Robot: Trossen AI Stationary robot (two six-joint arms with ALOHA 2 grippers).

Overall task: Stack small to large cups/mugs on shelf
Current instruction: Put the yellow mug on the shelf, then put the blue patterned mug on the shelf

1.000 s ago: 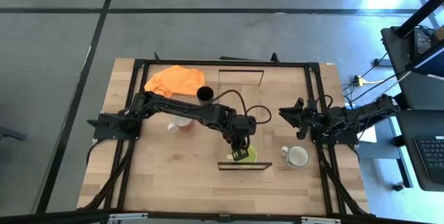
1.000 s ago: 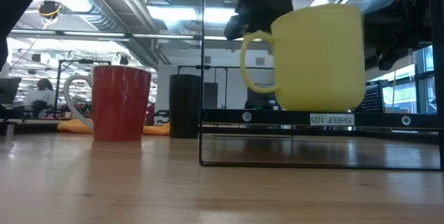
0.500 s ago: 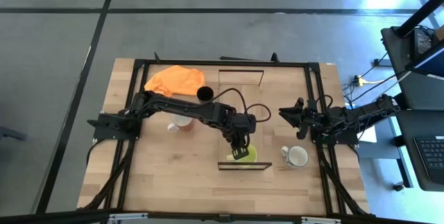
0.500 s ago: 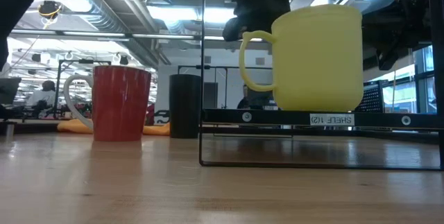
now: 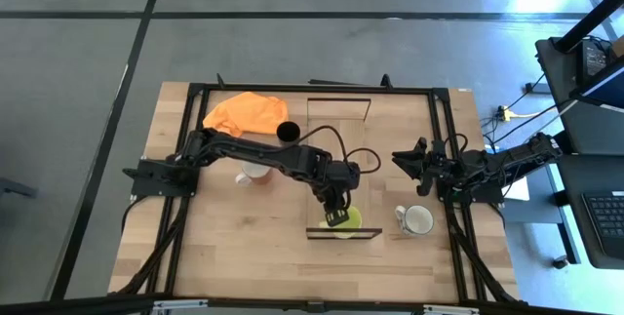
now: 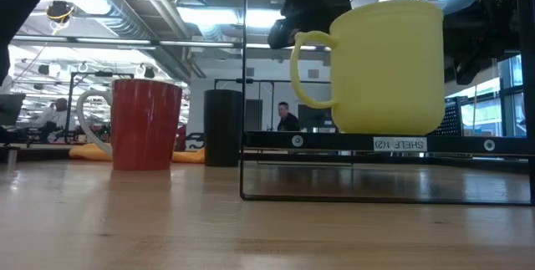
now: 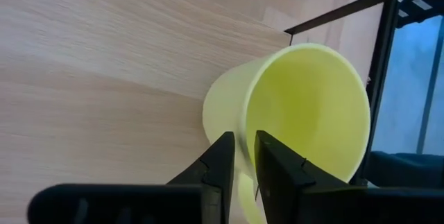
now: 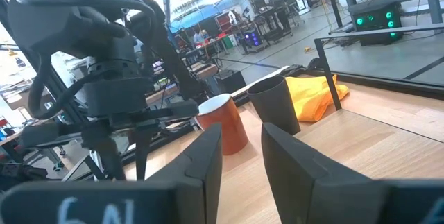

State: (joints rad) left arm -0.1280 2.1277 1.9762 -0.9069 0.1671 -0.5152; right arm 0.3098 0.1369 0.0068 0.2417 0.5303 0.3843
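Observation:
The yellow-green mug is upright at the near end of the shelf, its handle toward the table's left. My left gripper is shut on it from above. A reddish-brown mug, a black cup and a white mug stand on their bases on the table. My right gripper waits at the table's right, open with nothing between its fingers. My left gripper pinches the mug's rim just above the handle, one finger inside the mug and one against its outer wall. The fingers slant down from the table's far left. The mug is upright, its bottom at the shelf's top; whether it rests there I cannot tell.
An orange cloth lies at the table's far left corner, beside the black cup. The shelf runs from the far edge toward the near edge at mid-table, most of its board bare. A dark frame borders the tabletop.

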